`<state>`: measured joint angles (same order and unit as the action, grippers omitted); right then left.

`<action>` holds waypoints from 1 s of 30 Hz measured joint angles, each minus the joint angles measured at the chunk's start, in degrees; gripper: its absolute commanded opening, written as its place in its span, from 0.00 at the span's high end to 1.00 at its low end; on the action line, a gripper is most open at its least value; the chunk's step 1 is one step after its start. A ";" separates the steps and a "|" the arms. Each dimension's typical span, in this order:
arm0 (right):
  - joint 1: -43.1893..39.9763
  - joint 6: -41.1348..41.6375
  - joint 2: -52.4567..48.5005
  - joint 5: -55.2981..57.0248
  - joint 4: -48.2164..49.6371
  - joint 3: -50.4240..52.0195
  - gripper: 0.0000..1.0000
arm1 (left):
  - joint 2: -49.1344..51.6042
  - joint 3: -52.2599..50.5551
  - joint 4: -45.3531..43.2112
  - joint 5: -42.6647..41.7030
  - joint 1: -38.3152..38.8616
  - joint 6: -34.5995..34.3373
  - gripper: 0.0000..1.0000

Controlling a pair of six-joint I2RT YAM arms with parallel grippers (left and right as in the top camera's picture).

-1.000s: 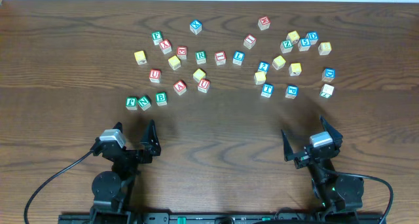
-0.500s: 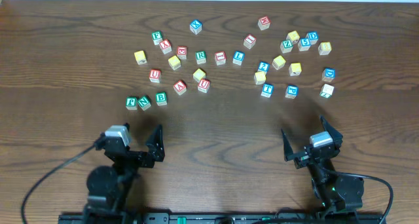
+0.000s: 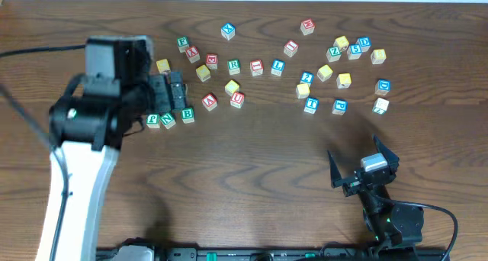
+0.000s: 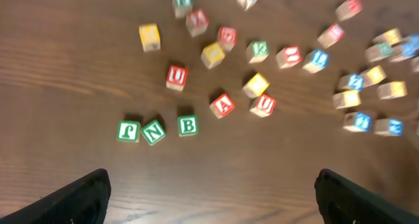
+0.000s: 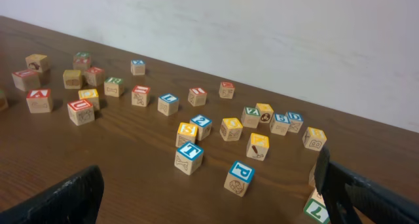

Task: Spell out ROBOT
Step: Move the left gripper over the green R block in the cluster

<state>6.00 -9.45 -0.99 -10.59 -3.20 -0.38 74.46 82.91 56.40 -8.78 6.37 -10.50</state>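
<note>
Left gripper has swung from the table's near edge out beside the green B cube (jaws spread, empty); right gripper sits spread near that edge.

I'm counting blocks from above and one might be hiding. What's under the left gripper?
From overhead, the left gripper covers the table beneath it. Its wrist camera shows a red U cube there, near the green B cube. Anything under the white arm is hidden.
</note>
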 measured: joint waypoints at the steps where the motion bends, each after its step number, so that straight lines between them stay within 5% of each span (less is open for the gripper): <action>1: 0.00 0.00 0.00 0.00 0.00 0.00 0.01 | 1.92 0.00 0.00 0.04 0.00 0.00 0.02; 14: 0.00 0.00 0.00 0.00 -0.02 0.00 0.01 | 6.75 0.96 0.68 0.13 2.40 0.07 0.02; 24: 0.00 0.00 0.02 -0.02 0.00 0.00 0.01 | 36.61 33.81 5.92 0.09 9.99 -2.10 0.03; 30: 0.00 0.00 0.02 -0.02 0.00 0.00 0.01 | 47.78 42.60 10.45 0.11 9.86 -5.66 0.02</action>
<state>6.00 -9.45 -0.97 -10.61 -3.20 -0.38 122.23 125.51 66.85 -8.67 16.23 -16.16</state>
